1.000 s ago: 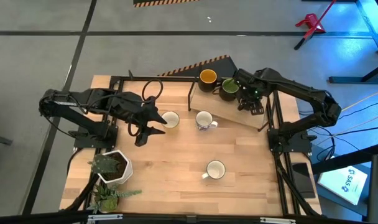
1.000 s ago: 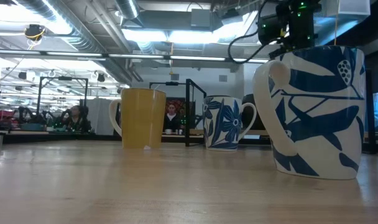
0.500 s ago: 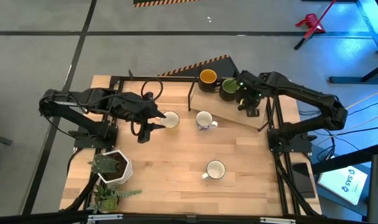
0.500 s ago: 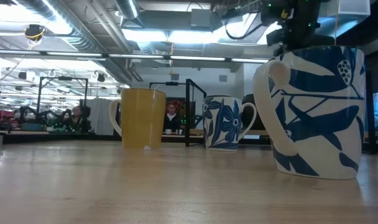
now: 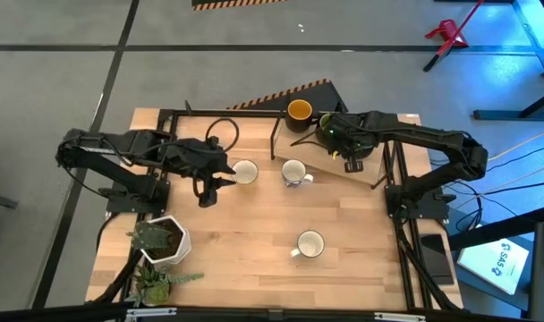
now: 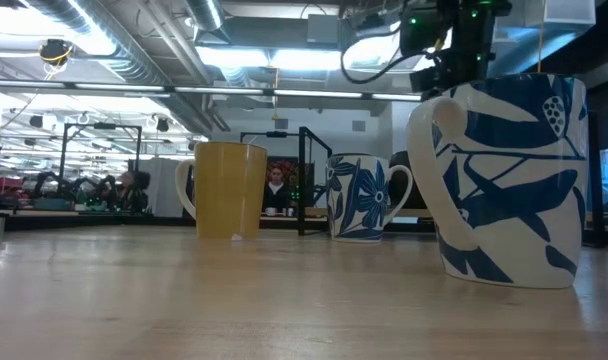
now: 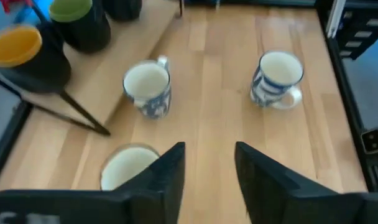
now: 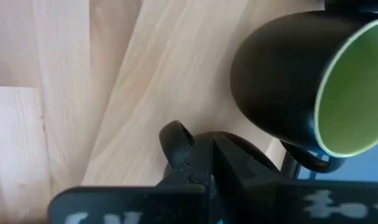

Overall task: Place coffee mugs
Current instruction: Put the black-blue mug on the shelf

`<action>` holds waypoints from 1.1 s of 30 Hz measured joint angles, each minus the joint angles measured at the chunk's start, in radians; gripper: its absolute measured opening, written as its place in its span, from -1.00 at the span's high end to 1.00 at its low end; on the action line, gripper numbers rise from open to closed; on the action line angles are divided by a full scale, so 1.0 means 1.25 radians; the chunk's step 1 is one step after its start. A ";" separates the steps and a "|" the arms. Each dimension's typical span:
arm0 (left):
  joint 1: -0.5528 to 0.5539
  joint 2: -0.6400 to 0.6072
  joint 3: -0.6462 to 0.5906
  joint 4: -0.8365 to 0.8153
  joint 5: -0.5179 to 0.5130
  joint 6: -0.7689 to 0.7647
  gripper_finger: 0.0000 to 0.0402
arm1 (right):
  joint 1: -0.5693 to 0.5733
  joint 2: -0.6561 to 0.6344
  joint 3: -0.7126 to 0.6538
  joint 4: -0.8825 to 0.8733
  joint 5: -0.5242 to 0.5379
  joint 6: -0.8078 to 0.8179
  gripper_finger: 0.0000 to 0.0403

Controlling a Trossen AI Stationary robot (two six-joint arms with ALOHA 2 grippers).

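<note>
Green shows inside a dark mug (image 8: 288, 87) that sits on a pale wooden board (image 5: 339, 161) at about 1 o'clock on the surface (image 5: 254, 233). In the high view the right gripper (image 5: 330, 132) is right over this mug, so the mug is mostly hidden there. In the right wrist view the mug looks tipped on its side, and a dark handle loop (image 8: 179, 146) sits right at the fingers (image 8: 204, 165). These fingers are together.

Just beside it, at about 12 o'clock, stands a dark mug with yellow-orange inside (image 5: 299, 111), also on the board.

Two white mugs with blue patterns and one yellow mug stand on the bare wood. The yellow mug (image 5: 245, 172) is near the middle, just right of the left gripper (image 5: 214, 179). One white mug (image 5: 293, 172) stands close to the board's edge. The other white mug (image 5: 310, 243) stands alone at about 5 o'clock, well apart from the others.

The left gripper hangs over the surface at about 10 o'clock. Its fingers (image 7: 167, 171) are apart and hold nothing.

A white plant pot (image 5: 163, 240) with green leaves stands at about 8 o'clock.

In the low view, people sit far back in the room.
</note>
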 joint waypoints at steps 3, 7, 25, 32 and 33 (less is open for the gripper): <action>0.000 -0.003 -0.029 0.002 0.018 -0.006 0.54 | 0.000 0.004 0.000 -0.005 0.000 0.009 0.99; 0.000 -0.003 -0.064 0.002 0.022 -0.019 0.78 | 0.000 0.004 0.000 -0.038 0.000 0.033 0.99; 0.000 -0.003 -0.106 0.027 0.016 -0.026 0.98 | 0.043 -0.014 -0.059 -0.129 0.014 0.091 1.00; 0.000 -0.003 -0.106 0.027 0.016 -0.025 0.99 | 0.042 -0.031 -0.059 -0.141 0.023 0.095 1.00; 0.000 -0.003 -0.106 0.027 0.016 -0.025 0.99 | 0.042 -0.033 -0.059 -0.141 0.024 0.096 1.00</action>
